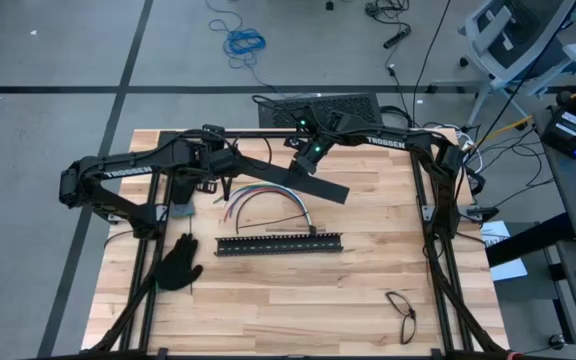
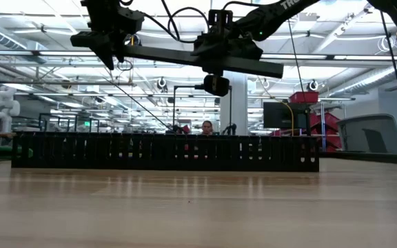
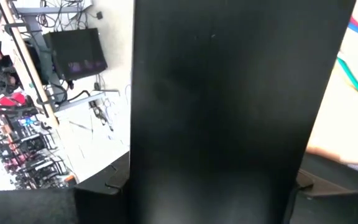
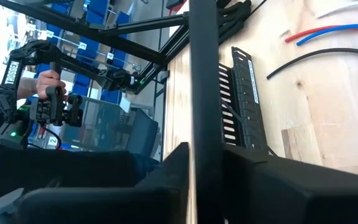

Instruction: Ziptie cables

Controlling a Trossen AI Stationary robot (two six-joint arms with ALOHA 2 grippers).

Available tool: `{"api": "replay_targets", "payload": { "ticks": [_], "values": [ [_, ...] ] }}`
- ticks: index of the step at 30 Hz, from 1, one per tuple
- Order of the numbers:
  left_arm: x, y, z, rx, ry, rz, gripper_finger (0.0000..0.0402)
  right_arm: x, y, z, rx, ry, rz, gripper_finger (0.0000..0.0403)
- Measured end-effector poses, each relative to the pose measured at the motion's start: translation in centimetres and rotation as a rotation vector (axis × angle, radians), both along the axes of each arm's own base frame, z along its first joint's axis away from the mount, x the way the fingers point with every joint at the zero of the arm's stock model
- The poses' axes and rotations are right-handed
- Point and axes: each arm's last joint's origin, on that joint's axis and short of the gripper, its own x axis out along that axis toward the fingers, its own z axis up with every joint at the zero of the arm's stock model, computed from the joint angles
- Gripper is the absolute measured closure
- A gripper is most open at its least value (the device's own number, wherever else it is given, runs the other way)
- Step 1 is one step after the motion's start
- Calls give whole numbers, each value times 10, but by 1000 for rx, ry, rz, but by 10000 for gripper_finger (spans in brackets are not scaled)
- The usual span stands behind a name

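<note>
A long flat black bar [image 1: 328,187] hangs in the air between my two grippers, above the far part of the table. My left gripper [image 1: 216,152] is shut on it near its left end, my right gripper [image 1: 313,155] right of its middle. The cables [image 1: 268,200], red, blue, white and green wires, lie in an arc on the wood just under the bar; they also show in the right wrist view [image 4: 328,30]. A black slotted bar [image 1: 278,243] lies nearer on the table. I cannot make out any zipties. My left gripper pinches the flat bar near its left end [image 2: 92,40], one finger [image 3: 101,190] at each long edge, coming from above. The bar is lifted clear of the table and almost level. My right gripper pinches the same bar right of its middle [image 2: 243,63] from the far side. In its wrist view the bar stands edge-on [image 4: 204,93] between the fingers [image 4: 166,168], clear of the table.
A black glove [image 1: 178,262] lies near the table's left edge. A thin dark loop [image 1: 403,312] lies at the near right. The arm frames [image 1: 438,215] stand at both sides. A person [image 4: 45,84] holding a control handle stands beyond the table.
</note>
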Motion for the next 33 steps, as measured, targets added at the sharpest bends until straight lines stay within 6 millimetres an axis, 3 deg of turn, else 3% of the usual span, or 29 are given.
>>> {"api": "replay_targets", "payload": {
  "ticks": [10, 15, 29, 33],
  "values": [
    [-1, -1, -1, -20, 13, -2, 191, 0, 0, 0, -23, -19, 4, 215],
    [-2, -1, -1, -39, 12, -2, 193, 1, -2, 1, -50, -42, -1, 172],
    [2, -4, -3, -166, -60, -21, 195, -5, -14, -5, -239, -13, -72, 154],
    [4, -4, -12, -188, -75, -11, 195, -7, -14, -8, -293, 17, -82, 154]
  ]
}}
